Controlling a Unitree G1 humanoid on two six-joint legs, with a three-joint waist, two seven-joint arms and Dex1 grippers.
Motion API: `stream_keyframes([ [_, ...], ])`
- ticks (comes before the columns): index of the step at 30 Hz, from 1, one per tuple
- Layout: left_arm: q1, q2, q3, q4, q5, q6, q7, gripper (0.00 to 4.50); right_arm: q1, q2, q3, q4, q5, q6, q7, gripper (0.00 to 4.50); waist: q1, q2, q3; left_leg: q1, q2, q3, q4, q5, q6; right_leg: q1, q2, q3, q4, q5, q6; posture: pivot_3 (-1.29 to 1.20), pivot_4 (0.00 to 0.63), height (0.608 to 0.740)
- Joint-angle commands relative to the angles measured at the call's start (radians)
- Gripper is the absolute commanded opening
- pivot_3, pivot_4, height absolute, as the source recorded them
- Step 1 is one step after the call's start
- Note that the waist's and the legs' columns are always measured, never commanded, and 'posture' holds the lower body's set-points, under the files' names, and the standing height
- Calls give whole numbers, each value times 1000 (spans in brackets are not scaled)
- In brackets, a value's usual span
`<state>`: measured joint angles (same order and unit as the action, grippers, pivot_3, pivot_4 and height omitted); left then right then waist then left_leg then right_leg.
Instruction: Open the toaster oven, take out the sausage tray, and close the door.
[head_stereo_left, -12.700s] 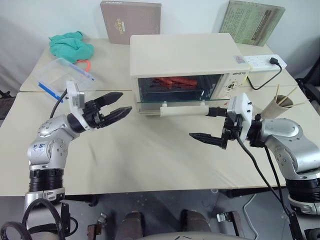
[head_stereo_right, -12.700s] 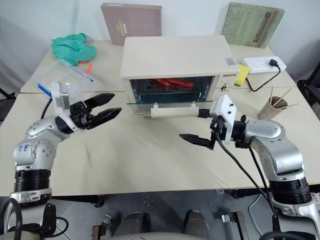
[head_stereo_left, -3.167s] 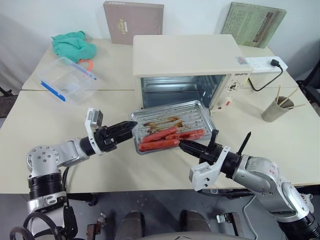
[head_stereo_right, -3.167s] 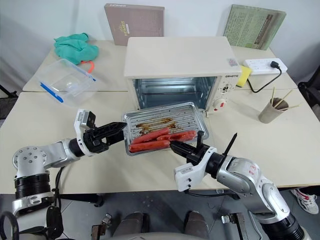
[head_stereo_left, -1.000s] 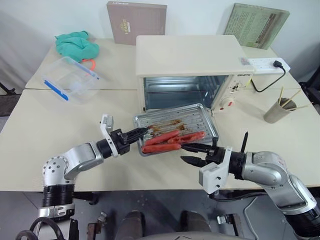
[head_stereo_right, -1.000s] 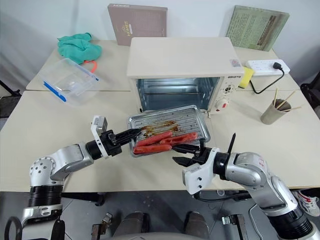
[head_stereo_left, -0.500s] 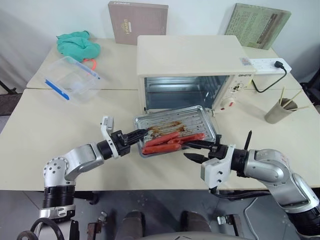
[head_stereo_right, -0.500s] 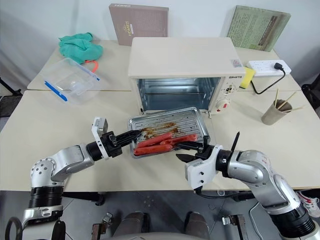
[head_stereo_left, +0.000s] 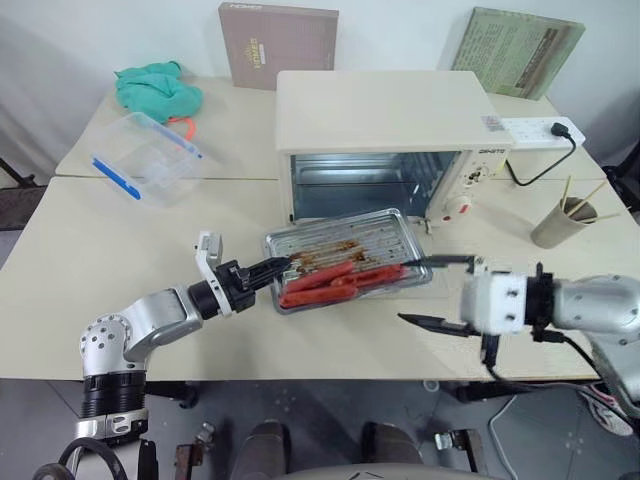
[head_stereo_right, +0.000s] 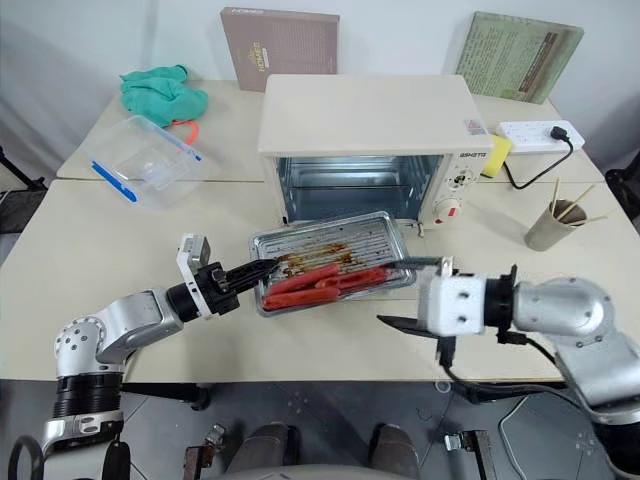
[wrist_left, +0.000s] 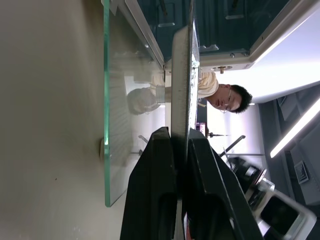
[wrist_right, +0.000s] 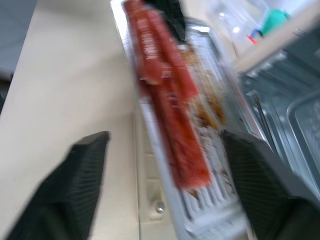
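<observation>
The cream toaster oven (head_stereo_left: 390, 120) stands open at mid-table, its cavity bare. Its glass door (wrist_left: 117, 115) lies flat, folded down in front. Over the door sits the silver sausage tray (head_stereo_left: 350, 255), carrying red sausages (head_stereo_left: 335, 280) and brown grease. My left gripper (head_stereo_left: 283, 268) is shut on the tray's left rim, and the left wrist view shows both fingers (wrist_left: 155, 190) pinching the rim edge-on. My right gripper (head_stereo_left: 428, 292) is open wide just off the tray's right front corner, gripping nothing. Its upper finger runs close by the rim.
A clear plastic box with blue clips (head_stereo_left: 145, 160) and a green cloth (head_stereo_left: 158, 90) lie at the back left. A brown box (head_stereo_left: 278, 42) and a green board (head_stereo_left: 515, 50) lean on the wall. On the right are a power strip (head_stereo_left: 535, 128) and a cup of sticks (head_stereo_left: 558, 222).
My right gripper has opened wide, rolled, and drawn back to the right, off the tray's front edge. The left gripper keeps its hold on the tray's left rim.
</observation>
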<state>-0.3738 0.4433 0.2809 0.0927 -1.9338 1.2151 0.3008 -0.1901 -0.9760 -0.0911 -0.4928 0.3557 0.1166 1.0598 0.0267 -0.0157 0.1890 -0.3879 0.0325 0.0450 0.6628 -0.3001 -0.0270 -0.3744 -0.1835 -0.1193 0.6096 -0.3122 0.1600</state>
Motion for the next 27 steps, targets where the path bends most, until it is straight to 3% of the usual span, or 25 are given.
stream_keyframes([
  [1,-15,23,39,1,-38,25,-36,0,4,-41,-74,6,121,122,45,4445,0,0,0,0,0,0,0,0,0,0,0,0,0,0,0,0,150,740],
  [9,36,105,93,-53,-38,90,-140,0,-100,-12,-82,200,190,185,109,4445,-6,0,0,0,0,1,-1,0,0,-1,0,0,0,0,0,0,150,740],
  [18,344,232,284,-199,-38,45,-291,0,-208,12,-8,471,92,113,188,4445,-6,0,0,0,0,3,-2,0,0,-2,0,2,-1,0,0,0,150,740],
  [22,493,205,381,-274,-38,-21,-298,0,-268,24,26,579,47,77,222,4445,-5,0,0,0,0,3,-1,-1,0,-2,0,3,-2,0,0,0,150,740],
  [27,606,92,489,-385,-38,-148,-264,0,-299,32,62,679,-4,57,254,4445,-2,0,0,0,0,3,-1,-2,0,-2,0,3,-3,0,0,0,150,740],
])
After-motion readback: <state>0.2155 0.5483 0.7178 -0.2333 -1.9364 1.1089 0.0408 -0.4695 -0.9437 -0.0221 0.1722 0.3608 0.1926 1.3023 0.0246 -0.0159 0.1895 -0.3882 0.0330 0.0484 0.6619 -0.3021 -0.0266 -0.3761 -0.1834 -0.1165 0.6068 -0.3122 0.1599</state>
